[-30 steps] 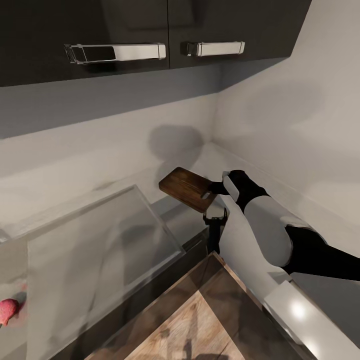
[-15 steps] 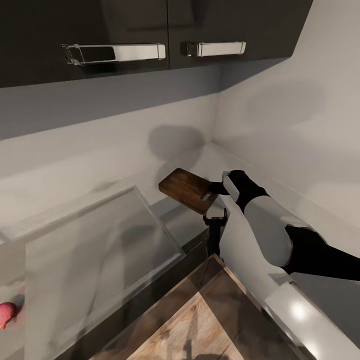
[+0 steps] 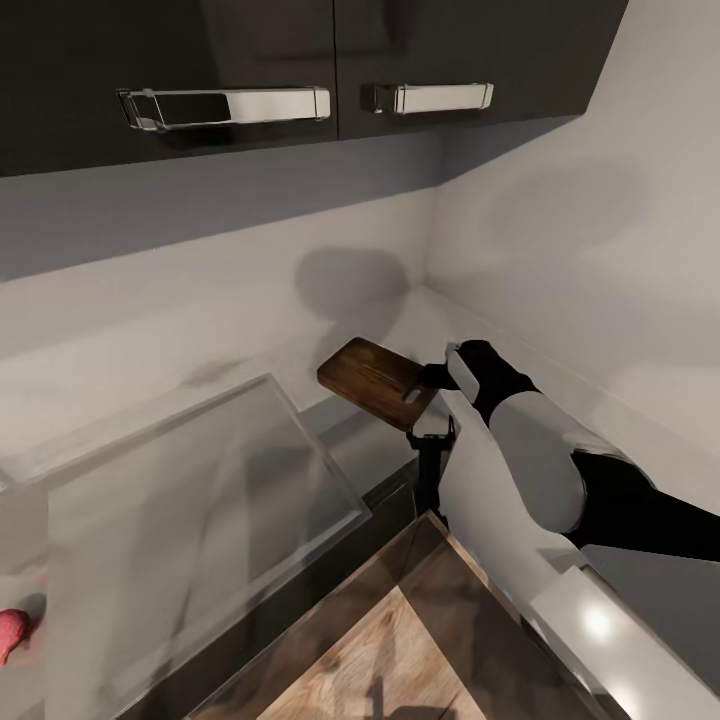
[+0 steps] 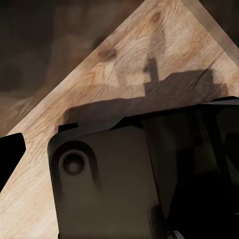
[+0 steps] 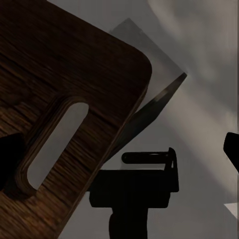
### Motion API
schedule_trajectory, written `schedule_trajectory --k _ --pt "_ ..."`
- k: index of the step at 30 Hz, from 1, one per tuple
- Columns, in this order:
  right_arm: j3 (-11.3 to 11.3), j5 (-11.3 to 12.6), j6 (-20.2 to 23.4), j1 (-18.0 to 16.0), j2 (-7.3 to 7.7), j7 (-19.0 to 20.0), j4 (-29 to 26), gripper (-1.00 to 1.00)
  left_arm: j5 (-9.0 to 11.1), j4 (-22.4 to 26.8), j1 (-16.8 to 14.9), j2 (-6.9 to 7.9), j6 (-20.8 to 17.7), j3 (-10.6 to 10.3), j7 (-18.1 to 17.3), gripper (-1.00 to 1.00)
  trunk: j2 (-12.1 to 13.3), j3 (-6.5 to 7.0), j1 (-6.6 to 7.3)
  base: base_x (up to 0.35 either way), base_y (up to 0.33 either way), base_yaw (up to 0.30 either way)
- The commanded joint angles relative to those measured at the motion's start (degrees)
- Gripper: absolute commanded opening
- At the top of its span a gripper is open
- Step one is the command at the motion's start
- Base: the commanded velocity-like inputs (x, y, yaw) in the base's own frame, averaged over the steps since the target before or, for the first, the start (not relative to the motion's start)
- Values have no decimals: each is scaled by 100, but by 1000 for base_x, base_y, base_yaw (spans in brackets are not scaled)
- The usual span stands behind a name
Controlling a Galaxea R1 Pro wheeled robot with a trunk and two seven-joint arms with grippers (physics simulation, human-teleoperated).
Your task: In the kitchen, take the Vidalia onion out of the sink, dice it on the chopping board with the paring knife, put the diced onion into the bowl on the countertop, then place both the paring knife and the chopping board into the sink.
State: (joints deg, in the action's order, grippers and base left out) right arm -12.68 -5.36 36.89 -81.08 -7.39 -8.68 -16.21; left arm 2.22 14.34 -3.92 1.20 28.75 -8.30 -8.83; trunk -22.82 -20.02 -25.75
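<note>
The right gripper [image 3: 428,377] stays clamped on the chopping board [image 3: 375,381], lifted above the counter [image 3: 150,340], while the view drifts and the onion [image 3: 10,632] stays put on the desk; left fingers' opening I cannot tell.

Dark brown chopping board [image 3: 372,381] with fine wood grain (a pale slot near one end). Glossy grey desk [image 3: 200,500]. Pinkish-red onion [image 3: 10,632]. Black-and-white right arm [image 3: 540,470]. Dark cabinets [image 3: 300,60] carry silver handles [image 3: 225,105]; the floor [image 3: 400,640] is tan wood.
</note>
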Motion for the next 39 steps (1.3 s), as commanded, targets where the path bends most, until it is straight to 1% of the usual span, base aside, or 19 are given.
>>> schedule_trajectory --k 1,4,6,9,21,23,26,27,31,35,39 --pt "-46 -57 27 -4 -4 3 -4 100 24 -2 -3 3 17 -22 -13 100 -10 -9 -3 0 0 0" --pt "-48 -65 -9 -4 4 6 9 100 24 -2 -3 3 17 -22 -13 100 -10 -9 -3 0 0 0" --pt "-50 -69 -128 -4 7 7 23 100 24 -2 -3 3 17 -22 -13 100 -10 -9 -3 0 0 0" --pt "-50 -71 -186 -4 12 7 34 100 24 -2 -3 3 17 -22 -13 100 -10 -9 -3 0 0 0" --pt "-46 -77 -217 -4 25 4 48 100 24 -2 -3 4 17 -22 -13 100 -10 -9 -3 0 0 0" --pt "19 -120 -195 -70 -41 19 97 100 60 -63 63 65 34 -58 -23 100 -10 -9 -3 0 0 0" --pt "75 -145 -188 -166 -138 15 83 100 58 -97 161 80 30 -58 -24 100 -10 -9 -3 0 0 0" --pt "108 -175 -160 -198 -133 16 72 100 51 -129 193 101 31 -48 -27 100 -10 -9 -3 0 0 0" --pt "240 -317 -123 -329 -3 29 35 100 31 -259 326 111 46 -28 -30 100 -10 -9 -3 0 0 0" --pt "374 -463 -104 -459 125 36 13 100 27 -388 338 111 51 -24 -31 100 -10 -9 -3 0 0 0" --pt "505 -599 -15 -589 124 37 1 100 31 -517 339 109 52 -23 -31 100 -10 -9 -3 0 0 0"
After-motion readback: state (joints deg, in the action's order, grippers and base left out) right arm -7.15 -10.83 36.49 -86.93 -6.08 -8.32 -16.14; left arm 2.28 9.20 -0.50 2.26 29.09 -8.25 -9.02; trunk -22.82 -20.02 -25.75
